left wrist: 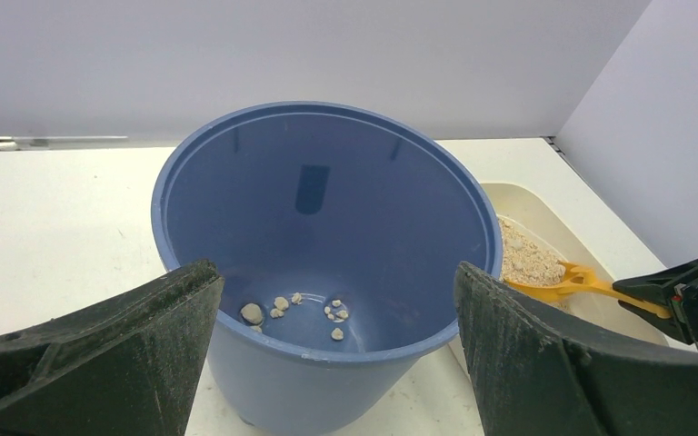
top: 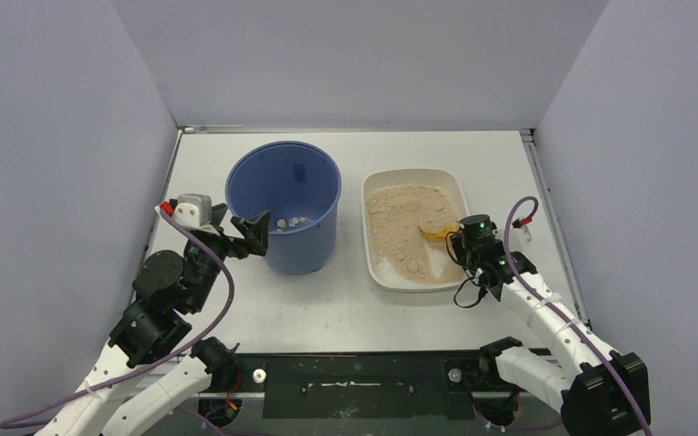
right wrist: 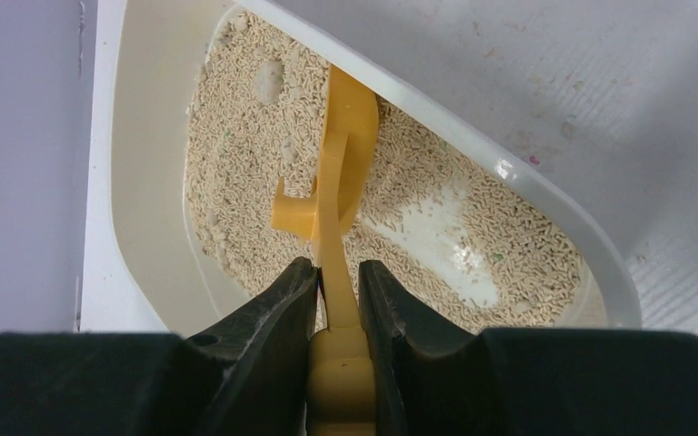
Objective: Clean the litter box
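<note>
While the orange scoop [right wrist: 350, 118] lies with its blade down in the granules, step in hand: sifting the litter box [top: 418, 178] for clumps; a few pale clumps [left wrist: 253, 313] lie at the bottom of the blue bucket [left wrist: 327, 182], so the task looks partly done
Litter box: flat on the worktop [top: 327, 309], just right of the bucket and in front of the right arm; tan litter heaped toward its far end; a bare patch of floor shows nearer the hand
Right hand [right wrist: 336, 268]: narrow, clamped on the scoop's handle; blade out ahead of the fingers
Right arm: stretched forward and inward from its base; wrist above the tray's near right side; hand tilted down into the tray
Left hand [left wrist: 334, 272]: spread wide, holding nothing; fingers frame the bucket's near wall; contact cannot be told
Left arm: folded, elbow raised; hand level, pointing at the bucket's left side
Next move, as a judgement: slide the blade under the rounded lump [right wrist: 268, 82] toward the far corner; lift it level so loose grains fall through; carry it over both rims to the bucket
</note>
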Controlling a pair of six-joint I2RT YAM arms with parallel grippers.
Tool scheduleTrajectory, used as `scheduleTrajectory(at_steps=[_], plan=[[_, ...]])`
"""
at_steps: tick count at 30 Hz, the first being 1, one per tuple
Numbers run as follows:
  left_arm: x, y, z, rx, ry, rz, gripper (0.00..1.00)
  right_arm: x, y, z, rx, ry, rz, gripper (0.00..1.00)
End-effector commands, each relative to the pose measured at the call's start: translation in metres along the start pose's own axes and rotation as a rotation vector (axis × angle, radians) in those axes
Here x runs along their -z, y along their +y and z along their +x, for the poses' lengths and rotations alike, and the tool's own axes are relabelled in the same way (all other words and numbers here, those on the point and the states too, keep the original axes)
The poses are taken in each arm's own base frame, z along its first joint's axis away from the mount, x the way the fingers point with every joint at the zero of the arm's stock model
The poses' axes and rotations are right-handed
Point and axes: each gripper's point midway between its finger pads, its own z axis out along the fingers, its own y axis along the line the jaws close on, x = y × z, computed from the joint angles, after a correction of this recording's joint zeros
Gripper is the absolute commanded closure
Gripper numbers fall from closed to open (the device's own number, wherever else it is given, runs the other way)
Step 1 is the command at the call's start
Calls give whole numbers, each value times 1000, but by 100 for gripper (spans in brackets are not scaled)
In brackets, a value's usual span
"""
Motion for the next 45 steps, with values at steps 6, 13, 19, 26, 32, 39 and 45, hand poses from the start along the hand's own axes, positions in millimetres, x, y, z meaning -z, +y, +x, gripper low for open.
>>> scheduleTrajectory(at_steps=[6,13,19,26,32,39,45], plan=[[-4,-4,-7,6,-27,13,3,-34,-18,-3,52,-82,-26,100],[-3,-5,-8,7,-30,16,3,-46,-7,5,89,-72,-127,100],[-3,-6,-7,7,-27,23,3,-54,5,19,120,-36,-237,100],[-5,-8,-4,1,-20,29,3,-54,17,20,126,-61,-372,100],[-6,-9,-3,-4,-17,34,3,-55,24,14,154,-96,-398,100],[-6,-9,-4,-7,-19,36,3,-43,41,11,151,-117,-542,100],[-7,-10,-2,-11,-14,40,3,-34,43,10,129,-118,-614,100]])
